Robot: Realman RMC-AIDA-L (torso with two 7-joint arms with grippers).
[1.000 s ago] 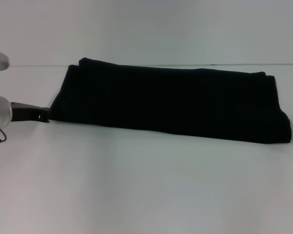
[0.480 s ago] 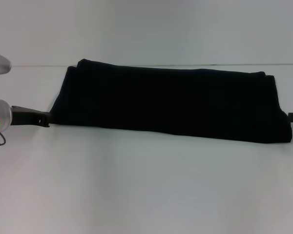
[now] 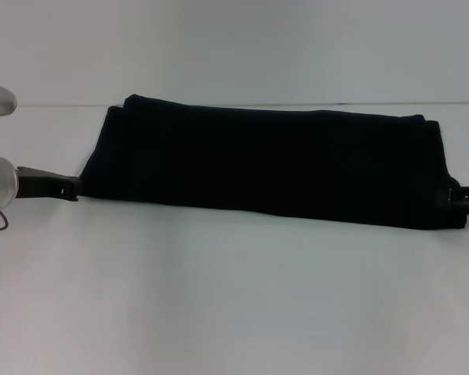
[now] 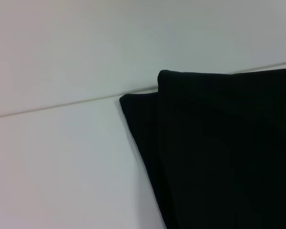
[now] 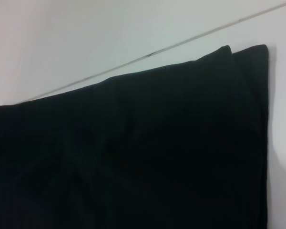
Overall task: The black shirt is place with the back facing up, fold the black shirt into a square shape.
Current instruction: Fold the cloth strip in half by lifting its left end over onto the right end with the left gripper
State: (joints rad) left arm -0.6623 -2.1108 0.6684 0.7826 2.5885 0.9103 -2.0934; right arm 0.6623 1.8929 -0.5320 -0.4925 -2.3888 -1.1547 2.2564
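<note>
Since a second ago my right hand (image 3: 456,195) has come in from the counter's right edge, where only a dark sliver showed, to the shirt's right end; my left hand (image 3: 69,187) has barely shifted and the shirt (image 3: 273,160) has not moved.

From the head camera, the shirt lies as a long black band across the far half of the white counter (image 3: 234,297), folded lengthwise, its left end narrower than its right. My left hand sits low at the shirt's near left corner, touching or just beside the cloth. My right hand sits at the near right corner, against the edge. My left hand is shut and my right hand is part open; I cannot tell whether either has hold of the cloth.

From my left wrist, the shirt's (image 4: 229,152) far left corner shows two stacked layers, the upper one set back from the lower. None of my fingers show.

From my right wrist, the shirt's (image 5: 133,152) far right corner shows the same doubled edge, flat on the counter.
</note>
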